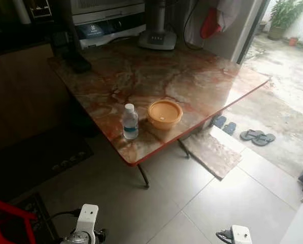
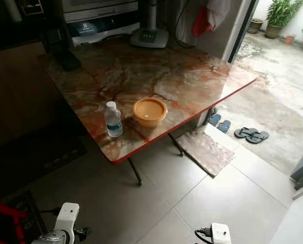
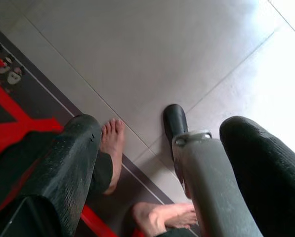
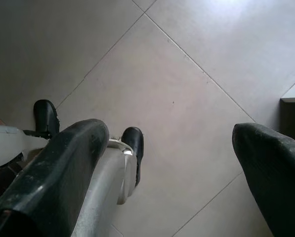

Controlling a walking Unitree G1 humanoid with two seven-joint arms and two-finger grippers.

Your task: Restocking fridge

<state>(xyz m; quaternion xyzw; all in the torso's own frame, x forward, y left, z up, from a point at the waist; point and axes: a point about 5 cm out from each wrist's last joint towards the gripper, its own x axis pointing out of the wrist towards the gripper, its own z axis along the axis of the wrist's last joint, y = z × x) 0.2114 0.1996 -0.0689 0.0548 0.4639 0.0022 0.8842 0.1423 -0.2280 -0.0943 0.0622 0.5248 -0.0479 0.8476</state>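
A clear water bottle with a white cap and an orange lidded bowl stand side by side on the marbled worktop; the left gripper and right gripper hang with fingers wide, holding nothing.

Both arms hang low at the robot's sides, wrists pointing down; left tool idle, its two black fingers spread wide apart, gripping nothing; right tool likewise idle, fingers parted wide, nothing between them.

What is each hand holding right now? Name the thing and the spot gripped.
Nothing. The left hand and right hand both hang open over the floor tiles.
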